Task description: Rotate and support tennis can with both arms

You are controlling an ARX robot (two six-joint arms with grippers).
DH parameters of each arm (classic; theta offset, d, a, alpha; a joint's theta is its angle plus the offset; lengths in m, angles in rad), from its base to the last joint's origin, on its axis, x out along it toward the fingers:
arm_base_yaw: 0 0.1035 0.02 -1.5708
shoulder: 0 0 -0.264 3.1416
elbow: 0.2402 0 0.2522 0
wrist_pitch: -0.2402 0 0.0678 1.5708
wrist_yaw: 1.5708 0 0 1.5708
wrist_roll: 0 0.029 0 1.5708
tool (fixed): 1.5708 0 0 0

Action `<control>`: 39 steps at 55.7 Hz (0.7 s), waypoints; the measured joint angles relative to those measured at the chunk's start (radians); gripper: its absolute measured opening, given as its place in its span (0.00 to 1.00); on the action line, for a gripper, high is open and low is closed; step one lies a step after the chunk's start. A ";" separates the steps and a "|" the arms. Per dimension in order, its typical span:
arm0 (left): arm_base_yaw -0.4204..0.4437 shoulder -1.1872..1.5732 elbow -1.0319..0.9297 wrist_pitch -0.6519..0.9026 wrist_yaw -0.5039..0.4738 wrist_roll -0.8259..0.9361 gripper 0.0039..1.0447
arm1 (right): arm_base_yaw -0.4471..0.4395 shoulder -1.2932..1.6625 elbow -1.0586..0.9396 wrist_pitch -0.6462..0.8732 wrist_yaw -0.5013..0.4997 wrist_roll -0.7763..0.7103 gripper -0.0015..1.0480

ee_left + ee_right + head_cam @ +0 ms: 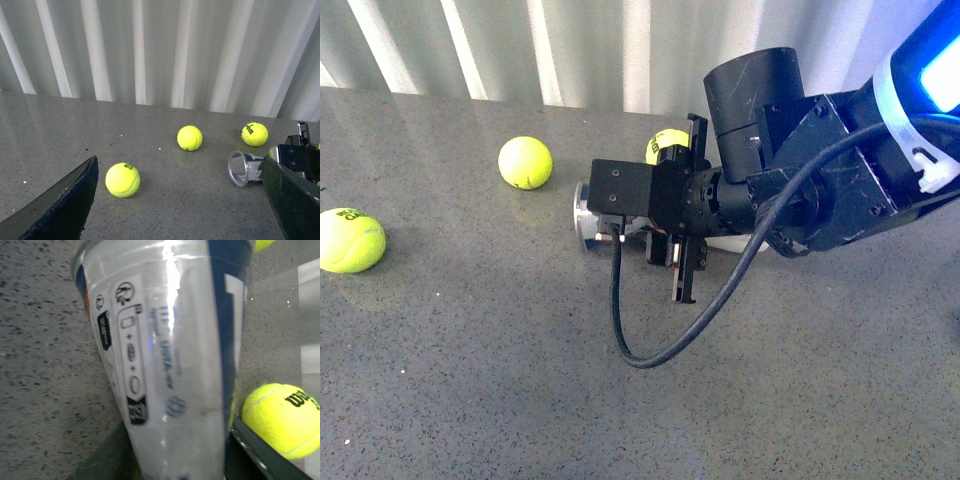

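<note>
In the front view, the tall clear plastic tennis can [588,215] with its silver metal rim lies on its side on the grey speckled stone tabletop [470,400]. Its long axis runs across the table. The open mouth points to the robot's left, and the closed end is hidden under the black flat-fingered right gripper [670,215], which straddles the tube. Three yellow-green felt tennis balls [525,162] lie around it, one just behind it. In the left wrist view, the can [243,169] rests near the right gripper [295,157], mouth turned towards this camera and looking empty. The left gripper [177,170] hangs well apart from it, jaws spread wide with nothing between them. In the right wrist view, the white-and-navy labelled wall of the can [170,365] fills the picture and runs away from the lens towards its rim, with a tennis ball [280,417] just beside it. Dark jaw edges flank the tube, but I cannot tell whether they pinch it. The can should be light, thin-walled, smooth and ready to roll or dent. The stiff rim and the base are the firmer places to hold.
</note>
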 joint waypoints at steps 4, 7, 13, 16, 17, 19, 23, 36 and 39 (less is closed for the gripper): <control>0.000 0.000 0.000 0.000 0.000 0.000 0.94 | 0.004 -0.006 -0.032 0.029 -0.009 0.016 0.54; 0.000 0.000 0.000 0.000 0.000 0.000 0.94 | 0.008 -0.014 -0.051 0.043 -0.013 0.027 0.61; 0.000 0.000 0.000 0.000 0.000 0.000 0.94 | 0.012 -0.041 -0.090 0.077 -0.019 0.061 0.76; 0.000 0.000 0.000 0.000 0.000 0.000 0.94 | 0.014 -0.062 -0.108 0.091 -0.021 0.074 0.84; 0.000 0.000 0.000 0.000 0.000 0.000 0.94 | 0.015 -0.071 -0.114 0.096 -0.022 0.078 0.88; 0.000 0.000 0.000 0.000 0.000 0.000 0.94 | 0.016 -0.083 -0.123 0.103 -0.024 0.085 0.93; 0.000 0.000 0.000 0.000 0.000 0.000 0.94 | 0.016 -0.106 -0.140 0.117 -0.026 0.099 0.94; 0.000 0.000 0.000 0.000 0.000 0.000 0.94 | 0.009 -0.249 -0.257 0.188 -0.038 0.264 0.93; 0.000 0.000 0.000 0.000 0.000 0.000 0.94 | 0.003 -0.299 -0.286 0.218 -0.026 0.356 0.93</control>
